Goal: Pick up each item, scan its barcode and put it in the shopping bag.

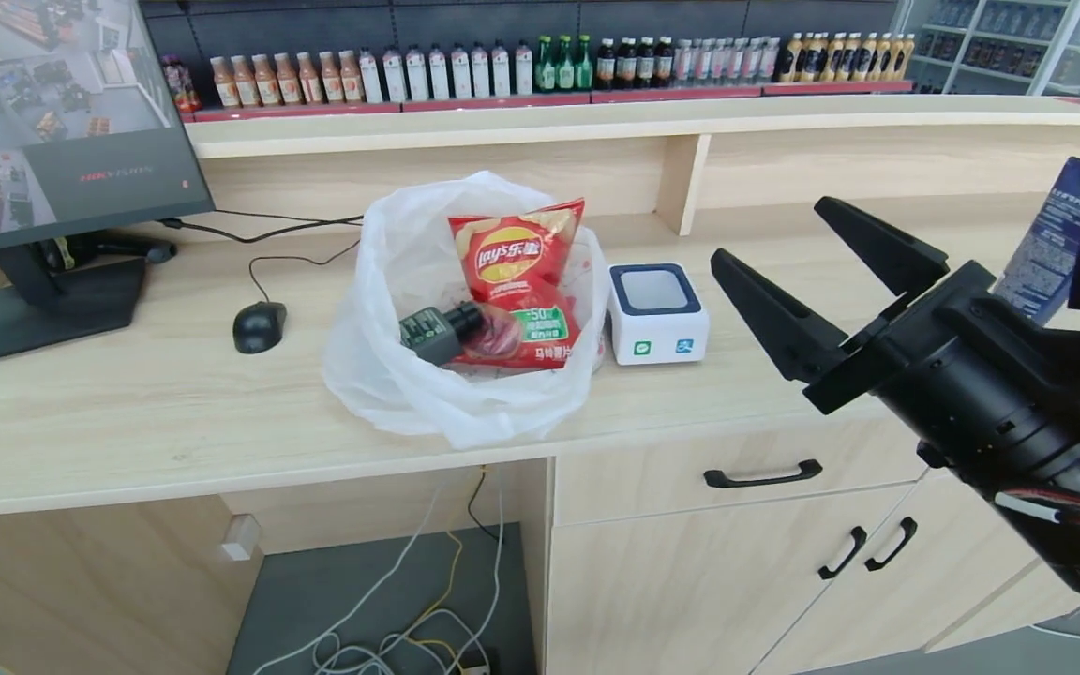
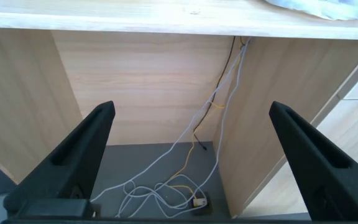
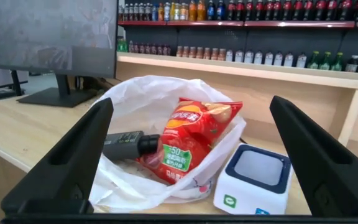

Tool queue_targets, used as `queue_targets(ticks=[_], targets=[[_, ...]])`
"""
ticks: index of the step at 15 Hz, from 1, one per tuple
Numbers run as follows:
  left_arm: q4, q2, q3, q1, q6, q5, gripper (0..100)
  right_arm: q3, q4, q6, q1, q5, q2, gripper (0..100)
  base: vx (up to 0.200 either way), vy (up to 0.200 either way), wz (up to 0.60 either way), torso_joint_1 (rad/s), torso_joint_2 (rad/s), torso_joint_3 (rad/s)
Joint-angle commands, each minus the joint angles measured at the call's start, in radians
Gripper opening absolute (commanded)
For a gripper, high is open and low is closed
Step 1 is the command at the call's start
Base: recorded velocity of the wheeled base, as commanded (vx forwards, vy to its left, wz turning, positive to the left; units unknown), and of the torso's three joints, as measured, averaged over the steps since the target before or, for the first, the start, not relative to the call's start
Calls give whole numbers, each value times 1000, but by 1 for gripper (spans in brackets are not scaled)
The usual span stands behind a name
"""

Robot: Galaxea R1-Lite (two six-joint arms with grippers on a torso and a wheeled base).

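A white plastic shopping bag (image 1: pixel 390 366) (image 3: pixel 129 186) stands open on the wooden counter (image 1: pixel 127 412). Inside it a red chip bag (image 1: pixel 521 281) (image 3: pixel 194 140) stands upright, with a dark bottle (image 1: pixel 442 330) (image 3: pixel 126 144) lying beside it. A white barcode scanner box (image 1: pixel 654 314) (image 3: pixel 253 180) sits just right of the bag. My right gripper (image 1: pixel 817 248) (image 3: pixel 191 155) hovers open and empty to the right of the scanner, above the counter's front edge. My left gripper (image 2: pixel 191 149) is open and empty, low in front of the counter, facing the cable recess.
A monitor (image 1: pixel 52 122) and a black mouse (image 1: pixel 259 326) stand at the counter's left. Drawers and cabinet doors (image 1: pixel 765 478) lie under the right side. Loose cables (image 2: pixel 179 186) hang in the open recess below. A bottle shelf (image 1: pixel 540 66) runs behind the raised back ledge.
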Motion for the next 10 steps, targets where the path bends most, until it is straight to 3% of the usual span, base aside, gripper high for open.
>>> queue_targets(ticks=[1, 10], targets=[[0, 0, 0, -2, 0, 0, 100, -10, 0, 0, -31, 1, -1, 100, 0, -200, 0, 12, -2, 2], [0, 0, 0, 0, 0, 0, 100, -7, 0, 0, -34, 1, -3, 100, 0, -200, 0, 4, 1, 0]])
